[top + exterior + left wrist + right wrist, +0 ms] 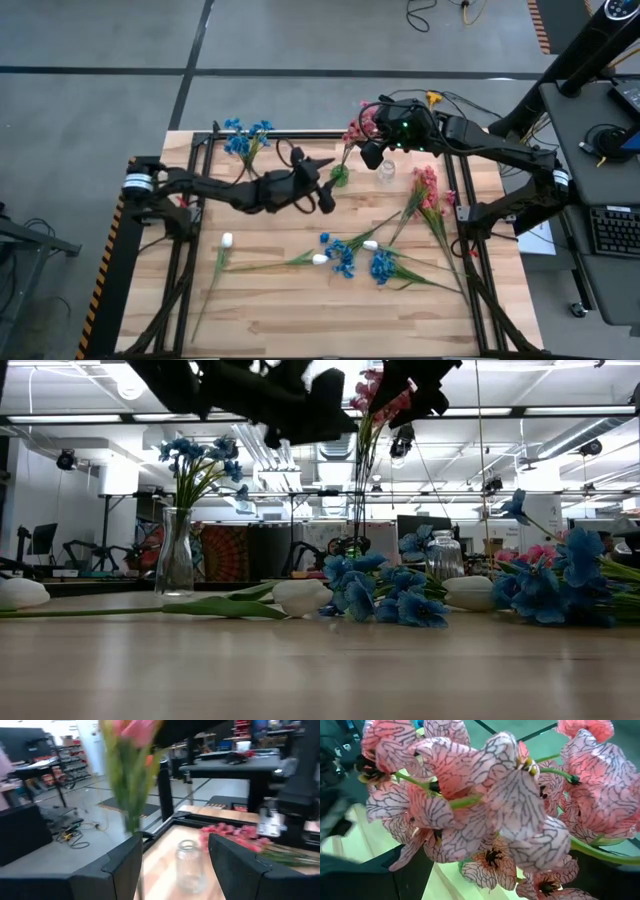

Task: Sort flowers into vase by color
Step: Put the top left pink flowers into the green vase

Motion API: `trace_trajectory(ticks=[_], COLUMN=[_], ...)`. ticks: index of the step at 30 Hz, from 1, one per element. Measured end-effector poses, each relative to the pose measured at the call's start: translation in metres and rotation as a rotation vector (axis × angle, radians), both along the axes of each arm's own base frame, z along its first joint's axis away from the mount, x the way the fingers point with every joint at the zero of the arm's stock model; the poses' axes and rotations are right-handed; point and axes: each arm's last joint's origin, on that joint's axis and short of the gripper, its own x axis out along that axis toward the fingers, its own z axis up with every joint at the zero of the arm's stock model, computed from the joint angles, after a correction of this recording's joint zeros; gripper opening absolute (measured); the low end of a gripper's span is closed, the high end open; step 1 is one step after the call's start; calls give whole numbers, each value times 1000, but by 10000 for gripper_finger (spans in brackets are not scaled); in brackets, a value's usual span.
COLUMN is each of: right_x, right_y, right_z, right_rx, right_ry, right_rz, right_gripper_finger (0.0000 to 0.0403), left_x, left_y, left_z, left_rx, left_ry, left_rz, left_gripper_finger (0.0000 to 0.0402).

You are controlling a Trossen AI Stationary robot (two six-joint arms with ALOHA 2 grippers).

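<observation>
Upper centre of the high view: left gripper (325,190), jaws parted and empty, beside a vase with pink flowers (353,131); right gripper (372,150) spread wide around the pink blossoms. Upper left: blue flowers (243,138) in a vase. Lower centre: loose flowers (350,255) on the table (300,310).

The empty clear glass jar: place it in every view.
High: empty glass jar by the right gripper.
Low: right of centre, behind blue blossoms.
Left wrist: between the fingers.
Right wrist: not visible.
Shared landmark: pink flower sprig.
</observation>
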Motion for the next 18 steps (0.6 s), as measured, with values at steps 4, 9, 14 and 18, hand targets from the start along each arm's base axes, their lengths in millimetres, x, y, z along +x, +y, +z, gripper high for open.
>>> trace_trajectory(ticks=[4,9,14,18], right_x=[0,0,0,0], right_y=[0,0,0,0], right_z=[0,0,0,0], right_rx=[-2,-12,-15,-15], right_ry=[2,8,7,7], right_rz=[2,10,12,12], right_gripper_finger=[350,350,350,350], left_x=[6,8,13,22], left_y=[10,21,35,50], left_z=[-7,-11,-15,-22], left_rx=[24,24,14,6], left_ry=[-28,-33,-34,-24], left_rz=[27,-4,4,34], left_gripper_finger=[210,212,233,244])
